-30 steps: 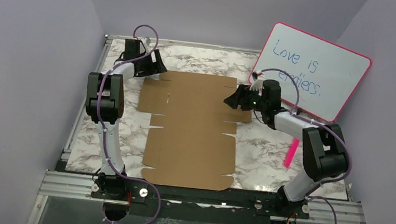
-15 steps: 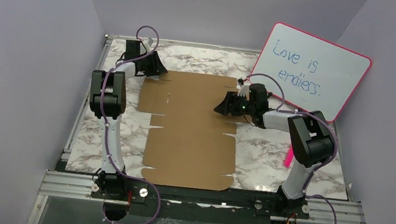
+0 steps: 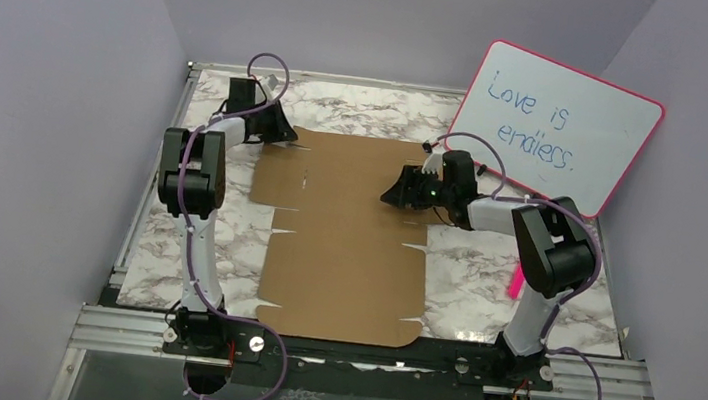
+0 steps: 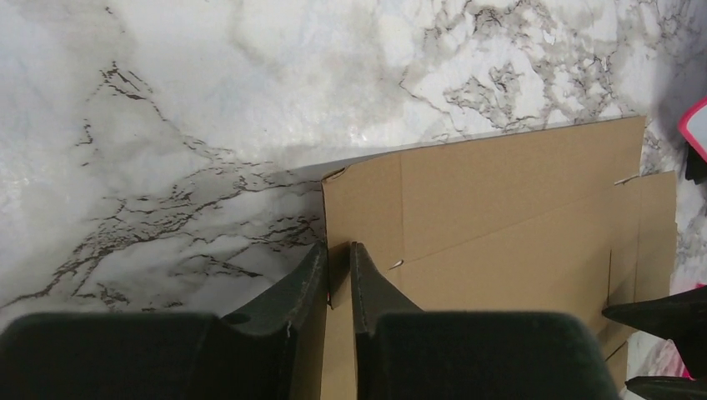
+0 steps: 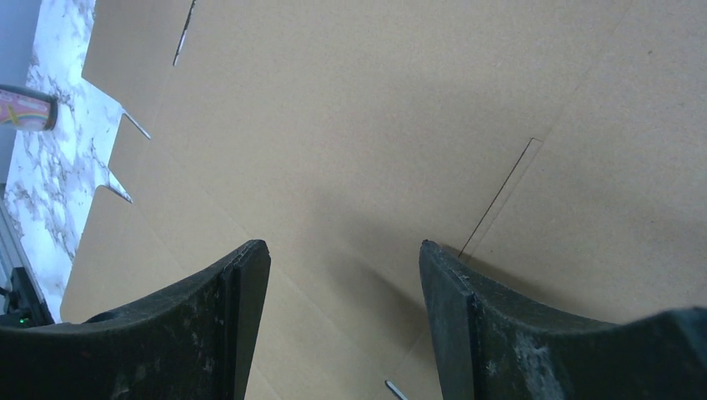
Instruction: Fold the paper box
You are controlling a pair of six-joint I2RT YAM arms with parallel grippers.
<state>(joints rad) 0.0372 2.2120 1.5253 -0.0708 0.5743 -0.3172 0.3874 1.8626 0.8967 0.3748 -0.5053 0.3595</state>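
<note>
Top external view showed the paper box lying flat as a brown sheet in the middle of the table, nothing folded yet. The thin corner could slip out or tear if the left gripper pulled up too fast, because it pinched only the very edge of the far left flap, fingers pressed almost together. The right gripper was spread wide over the sheet, holding nothing; I could not tell if it touched.
</note>
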